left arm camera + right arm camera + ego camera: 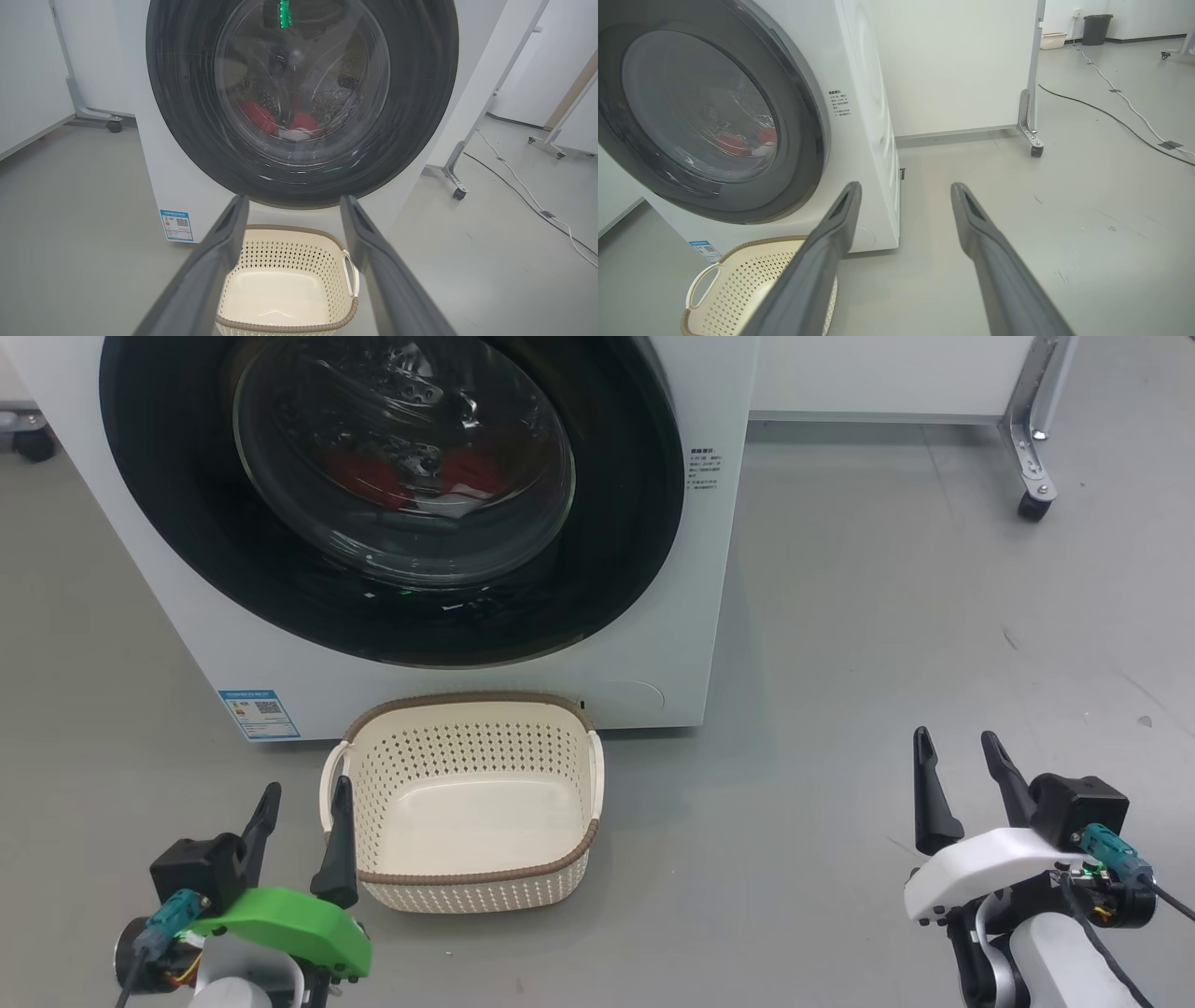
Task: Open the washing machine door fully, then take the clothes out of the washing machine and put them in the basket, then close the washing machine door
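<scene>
Left claw (308, 786) above grey floor (840, 644)

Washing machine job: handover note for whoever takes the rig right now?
Left gripper: open, empty, low by the basket's left side.
Right gripper: open, empty, over the floor to the basket's right.
Door: shut.
Clothes: red, inside the washing machine, seen through the door.
Basket: empty, on the floor in front of the washing machine.
Done: nothing yet.
Left: open the door fully, move the clothes to the basket, close the door.
</scene>
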